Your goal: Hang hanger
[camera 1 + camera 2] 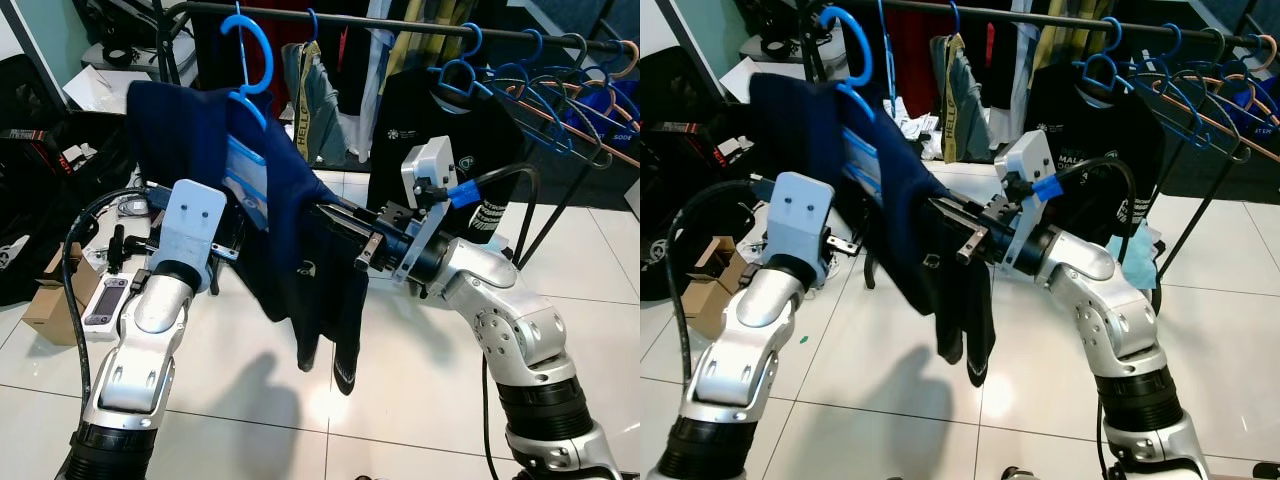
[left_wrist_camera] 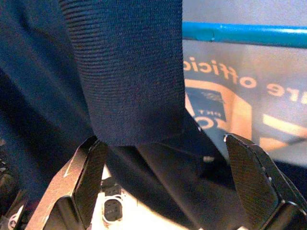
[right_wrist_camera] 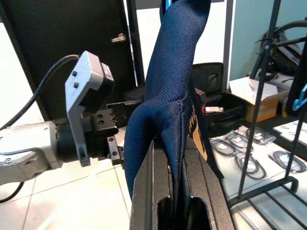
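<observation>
Right gripper [image 1: 958, 232]: clamped on the navy shirt [image 1: 300, 240], well below the rail [image 1: 420, 25].
Left gripper [image 2: 177, 187]: fingers spread, shirt fabric between them, nothing pinched.
Hanger [image 1: 250, 60]: blue, inside the shirt, hook up just below the rail's left end, not yet over it.
Risk: the shirt may slide off if the pinched cloth drags.
Obstacles: black shirt [image 1: 445, 140] and empty blue hangers [image 1: 560, 85] crowd the rail's right side.

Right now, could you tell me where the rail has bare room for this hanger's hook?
Bare rail runs between the blue hanger the pincers carry and the grey hanging shirt. Rightwards it is crowded: the black shirt, then bunched empty hangers.
</observation>
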`<state>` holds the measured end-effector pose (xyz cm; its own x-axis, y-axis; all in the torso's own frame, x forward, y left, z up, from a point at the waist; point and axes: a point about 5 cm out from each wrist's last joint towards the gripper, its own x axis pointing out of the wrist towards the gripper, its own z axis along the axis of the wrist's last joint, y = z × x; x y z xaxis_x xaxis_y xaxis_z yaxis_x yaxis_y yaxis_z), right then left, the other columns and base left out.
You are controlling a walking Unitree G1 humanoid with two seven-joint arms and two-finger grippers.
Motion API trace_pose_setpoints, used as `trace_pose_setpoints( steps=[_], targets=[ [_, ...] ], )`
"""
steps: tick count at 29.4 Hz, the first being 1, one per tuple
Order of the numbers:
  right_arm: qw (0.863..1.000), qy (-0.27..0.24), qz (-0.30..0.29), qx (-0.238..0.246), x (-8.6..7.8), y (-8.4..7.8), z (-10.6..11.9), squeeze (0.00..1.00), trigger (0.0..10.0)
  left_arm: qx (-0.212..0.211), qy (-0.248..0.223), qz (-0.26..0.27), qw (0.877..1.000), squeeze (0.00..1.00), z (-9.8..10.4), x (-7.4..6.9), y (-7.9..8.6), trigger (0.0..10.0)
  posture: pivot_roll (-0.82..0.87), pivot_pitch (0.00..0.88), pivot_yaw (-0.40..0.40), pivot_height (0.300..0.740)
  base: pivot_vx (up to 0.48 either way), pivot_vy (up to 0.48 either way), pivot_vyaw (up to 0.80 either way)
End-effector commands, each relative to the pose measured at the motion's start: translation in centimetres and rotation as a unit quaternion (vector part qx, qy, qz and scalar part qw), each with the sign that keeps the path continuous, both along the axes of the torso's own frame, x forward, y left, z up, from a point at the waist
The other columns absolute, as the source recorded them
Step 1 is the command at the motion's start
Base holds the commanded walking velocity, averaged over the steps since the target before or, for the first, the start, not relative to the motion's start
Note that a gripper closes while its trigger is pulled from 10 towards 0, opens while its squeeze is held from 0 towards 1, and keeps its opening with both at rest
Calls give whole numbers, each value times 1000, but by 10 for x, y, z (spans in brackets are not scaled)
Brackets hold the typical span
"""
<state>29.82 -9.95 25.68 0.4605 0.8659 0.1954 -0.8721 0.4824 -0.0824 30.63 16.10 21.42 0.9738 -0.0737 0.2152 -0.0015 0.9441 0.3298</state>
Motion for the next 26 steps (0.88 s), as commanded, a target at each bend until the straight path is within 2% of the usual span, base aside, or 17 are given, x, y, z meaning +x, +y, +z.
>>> trace_pose_setpoints(
  steps=[1,4,5,6,7,12,26],
  targets=[
    [1000,-14,25,5,-8,5,5,0,0,-2,-8,4,1000,0,5,-2,1,10000,-70,148,10,740,0,0,0],
    [999,-13,32,4,-10,5,4,0,0,-2,-9,4,1000,0,5,-2,0,10000,-69,147,11,740,0,0,0],
    [999,-13,32,3,-10,5,4,0,0,-4,-11,4,1000,0,6,-2,1,9451,-68,149,11,740,0,0,0],
    [999,-13,32,3,-10,5,4,0,0,-4,-11,4,1000,0,6,-2,1,9451,-68,149,11,740,0,0,0],
    [999,-13,31,3,-10,5,4,0,0,-5,-14,7,1000,0,7,-3,1,0,-68,149,10,740,0,0,0],
    [999,-12,31,3,-10,5,4,0,0,-4,-17,11,1000,0,8,-3,3,0,-68,149,10,740,0,0,0],
    [999,-12,29,-3,-10,1,3,0,0,-6,-16,60,998,0,9,-2,20,0,-66,149,10,740,0,0,0]
  ],
)
